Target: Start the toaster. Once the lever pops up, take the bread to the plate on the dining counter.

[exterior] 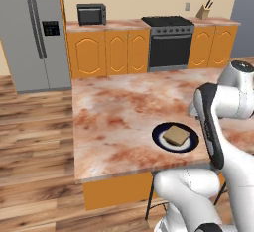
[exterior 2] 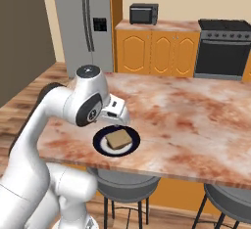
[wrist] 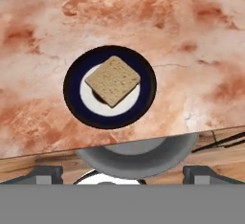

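The bread [wrist: 113,81] lies flat on the plate [wrist: 76,104], its corners at 12, 3, 6 and 9 o'clock, near the worktop [wrist: 191,36] edge. The jaws stand fully open, holding nothing, above the plate; delivery appears complete.

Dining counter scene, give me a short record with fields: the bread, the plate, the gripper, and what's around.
bread: flat tan slice lying on the plate, corners turned diagonally in the hand view
plate: dark rim, white centre, near the counter's front edge
dining counter: marbled pinkish top
gripper: open, above the plate, holding nothing
stool: grey seat below the counter edge
background: fridge, oven, microwave
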Available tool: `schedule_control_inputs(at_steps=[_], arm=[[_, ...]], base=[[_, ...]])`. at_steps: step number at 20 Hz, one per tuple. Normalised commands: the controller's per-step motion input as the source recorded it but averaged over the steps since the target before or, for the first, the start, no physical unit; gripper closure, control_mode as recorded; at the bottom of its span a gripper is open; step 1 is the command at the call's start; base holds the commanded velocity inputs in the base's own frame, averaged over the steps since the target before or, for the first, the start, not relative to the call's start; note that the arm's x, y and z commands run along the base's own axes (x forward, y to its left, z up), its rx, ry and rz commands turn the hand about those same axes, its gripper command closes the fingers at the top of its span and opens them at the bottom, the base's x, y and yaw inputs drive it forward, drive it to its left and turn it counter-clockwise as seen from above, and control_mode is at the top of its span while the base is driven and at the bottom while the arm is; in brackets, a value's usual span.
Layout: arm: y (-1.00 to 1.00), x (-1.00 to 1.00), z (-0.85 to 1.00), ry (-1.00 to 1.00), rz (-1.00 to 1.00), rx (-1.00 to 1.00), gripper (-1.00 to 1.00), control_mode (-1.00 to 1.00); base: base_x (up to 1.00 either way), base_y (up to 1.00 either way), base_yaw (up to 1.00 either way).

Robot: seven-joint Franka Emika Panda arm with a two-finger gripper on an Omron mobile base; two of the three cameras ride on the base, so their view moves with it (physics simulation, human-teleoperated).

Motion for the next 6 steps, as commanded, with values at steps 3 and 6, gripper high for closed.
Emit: schedule_control_inputs(at_steps=[3,6], arm=[[0.10,-0.84,0.45,0.00,0.00,-0.04,-1.00,-1.00],[0.23,-0.83,0.38,0.00,0.00,-0.04,-1.00,-1.00]], base=[[0.00,0.00,0.00],[0.00,0.00,0.00]])
